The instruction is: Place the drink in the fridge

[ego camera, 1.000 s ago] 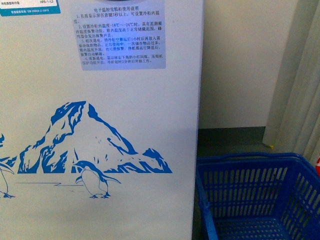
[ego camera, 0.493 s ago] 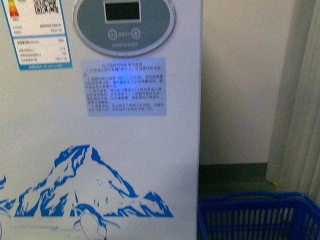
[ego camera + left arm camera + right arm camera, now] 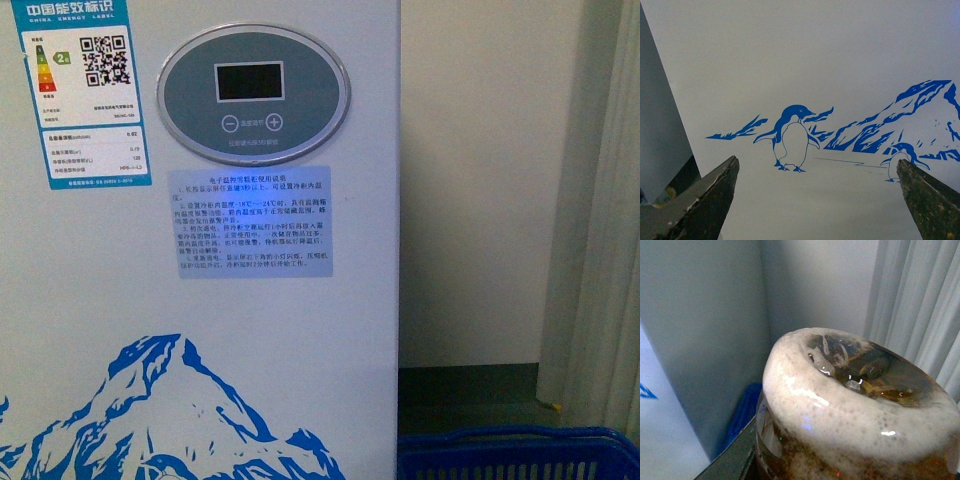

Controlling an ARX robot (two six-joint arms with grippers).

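Note:
The fridge (image 3: 200,300) fills the left of the front view: white front, round grey display (image 3: 253,93), blue mountain print at the bottom. Its penguin print (image 3: 792,137) shows close in the left wrist view. My left gripper (image 3: 817,200) is open and empty, its two dark fingertips (image 3: 715,195) wide apart facing the fridge's front. My right gripper is shut on the drink (image 3: 860,405); the bottle's foamy amber end fills the right wrist view, its label and cap hidden. Neither gripper shows in the front view.
A blue shopping basket (image 3: 515,455) stands on the floor right of the fridge; it also shows in the right wrist view (image 3: 745,407). A pale wall (image 3: 480,180) lies behind, with a grey curtain (image 3: 600,220) at the far right.
The front view has risen up the fridge's front: the display and energy label have come into sight, the mountain print and basket have sunk toward the bottom edge.

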